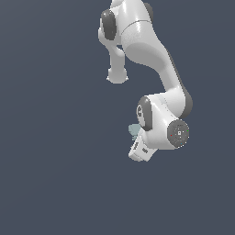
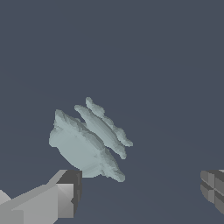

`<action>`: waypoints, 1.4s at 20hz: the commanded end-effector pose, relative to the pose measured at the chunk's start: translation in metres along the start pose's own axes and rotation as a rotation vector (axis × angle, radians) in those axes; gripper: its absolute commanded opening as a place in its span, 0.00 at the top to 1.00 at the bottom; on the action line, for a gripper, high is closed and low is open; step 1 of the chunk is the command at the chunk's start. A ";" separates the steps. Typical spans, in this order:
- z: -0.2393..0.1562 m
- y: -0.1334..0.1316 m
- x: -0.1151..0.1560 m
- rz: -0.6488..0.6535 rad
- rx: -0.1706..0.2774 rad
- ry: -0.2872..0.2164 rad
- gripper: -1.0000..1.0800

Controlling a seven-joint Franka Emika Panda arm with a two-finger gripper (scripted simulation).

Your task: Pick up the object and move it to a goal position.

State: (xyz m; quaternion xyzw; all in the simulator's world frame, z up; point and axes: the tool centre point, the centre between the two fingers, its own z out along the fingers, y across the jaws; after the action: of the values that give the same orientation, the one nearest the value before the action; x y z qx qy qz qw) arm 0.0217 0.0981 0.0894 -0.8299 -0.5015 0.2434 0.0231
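The object is a pale teal-grey lumpy item made of several ridged slabs lying on the dark floor. In the wrist view it sits just beyond one finger of my gripper, off to that finger's side of the gap; the other fingertip is far across. The jaws stand wide apart with nothing between them. In the exterior view only a sliver of the object shows beside the white wrist, and the gripper hand hangs low over the floor, its fingers hidden.
The white arm bends down from the top of the exterior view, with its base column standing behind. Plain dark blue-grey floor surrounds everything.
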 end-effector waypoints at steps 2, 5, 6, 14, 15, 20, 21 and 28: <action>0.005 -0.001 0.004 -0.100 0.024 -0.049 0.00; 0.010 -0.003 0.007 -0.182 0.047 -0.088 0.00; 0.011 -0.003 0.007 -0.209 0.055 -0.101 0.00; 0.023 -0.009 0.011 -0.413 0.132 -0.195 0.00; 0.024 -0.010 0.011 -0.435 0.142 -0.204 0.00; 0.029 -0.014 0.012 -0.520 0.183 -0.241 0.00; 0.030 -0.015 0.012 -0.533 0.189 -0.246 0.00; 0.033 -0.018 0.012 -0.588 0.220 -0.268 0.00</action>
State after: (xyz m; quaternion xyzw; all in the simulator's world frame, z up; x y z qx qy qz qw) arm -0.0024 0.1102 0.0609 -0.6069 -0.6866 0.3839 0.1132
